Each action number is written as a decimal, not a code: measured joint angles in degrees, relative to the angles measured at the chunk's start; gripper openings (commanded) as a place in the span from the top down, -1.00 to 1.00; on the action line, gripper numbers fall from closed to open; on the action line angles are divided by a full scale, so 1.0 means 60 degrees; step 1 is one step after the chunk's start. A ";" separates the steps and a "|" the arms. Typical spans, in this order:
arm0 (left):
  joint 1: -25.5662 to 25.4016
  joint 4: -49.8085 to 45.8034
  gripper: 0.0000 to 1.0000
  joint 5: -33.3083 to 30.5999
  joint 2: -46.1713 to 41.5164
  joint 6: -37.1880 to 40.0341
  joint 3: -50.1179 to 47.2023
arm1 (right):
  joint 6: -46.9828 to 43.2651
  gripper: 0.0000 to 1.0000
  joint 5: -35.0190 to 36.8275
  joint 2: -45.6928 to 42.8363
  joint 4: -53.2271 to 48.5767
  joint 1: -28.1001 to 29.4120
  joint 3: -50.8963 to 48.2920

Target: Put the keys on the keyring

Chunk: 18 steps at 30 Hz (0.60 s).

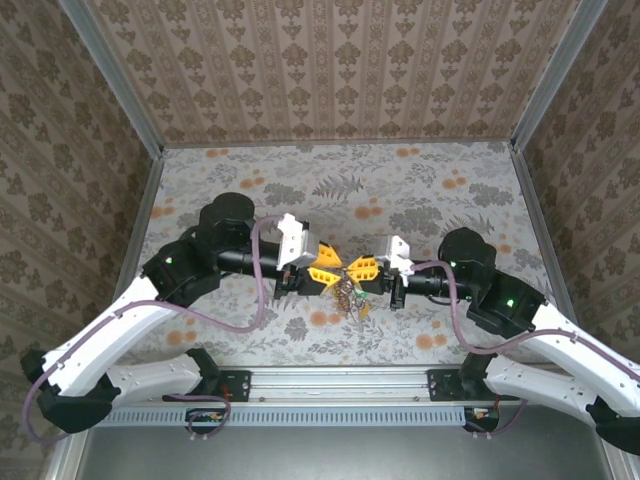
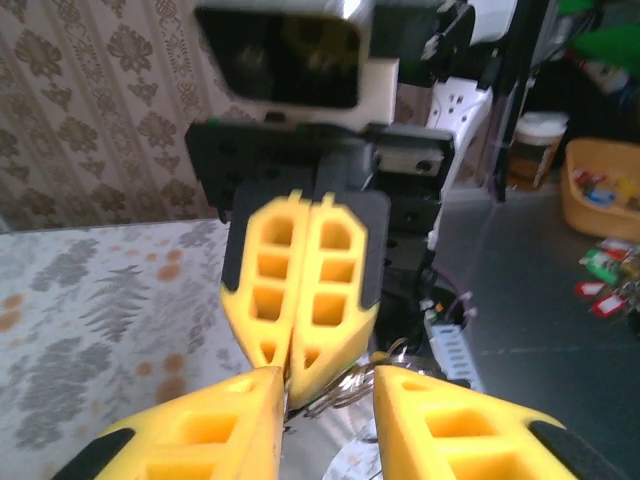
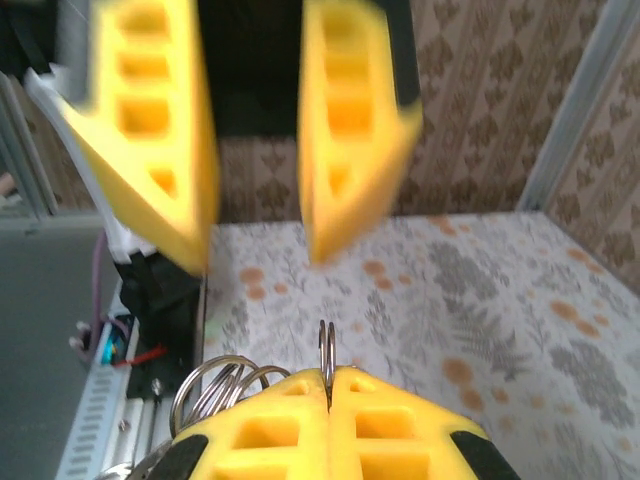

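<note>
above the middle of the tabletop (image 1: 420,190), the two arms meet tip to tip. the right gripper (image 3: 328,385) is pressed together, pinching the thin wire of the keyring (image 3: 226,384), whose loops fan out just beside its fingers. in the top view a small cluster (image 1: 350,295) dangles under the meeting point. the left gripper (image 2: 328,378) stands spread, its fingers either side of the right one's tips, holding nothing. the pinch is only on a sliver of wire, so a nudge from the left gripper as it closes or shifts could twist the keyring out and drop it. the fingers could also clash, being so close. whether any keys hang in that cluster is too small to tell.
</note>
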 measured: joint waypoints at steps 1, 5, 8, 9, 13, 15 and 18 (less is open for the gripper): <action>-0.0058 -0.0404 0.40 -0.0255 0.0015 0.0222 0.0240 | -0.0076 1.00 0.0098 0.0073 -0.0211 -0.0007 0.0004; -0.0233 -0.1621 0.53 -0.1071 0.0284 0.0929 0.1002 | -0.0291 1.00 0.0222 0.0186 -0.0739 -0.0025 0.0004; -0.0339 -0.2215 0.53 -0.1472 0.0630 0.1337 0.1271 | -0.0324 1.00 0.0208 0.0211 -0.0889 -0.0025 0.0087; -0.0368 -0.2357 0.52 -0.1570 0.0754 0.1435 0.1304 | -0.0324 1.00 0.0204 0.0222 -0.0892 -0.0025 0.0120; -0.0426 -0.2776 0.53 -0.1843 0.1213 0.1734 0.1311 | -0.0324 1.00 0.0109 0.0321 -0.0892 -0.0025 0.0255; -0.0430 -0.2871 0.54 -0.1883 0.1341 0.1814 0.1311 | -0.0324 1.00 0.0076 0.0357 -0.0896 -0.0025 0.0273; -0.0433 -0.2874 0.53 -0.1916 0.1373 0.1902 0.1311 | -0.0324 1.00 0.0029 0.0430 -0.0918 -0.0025 0.0291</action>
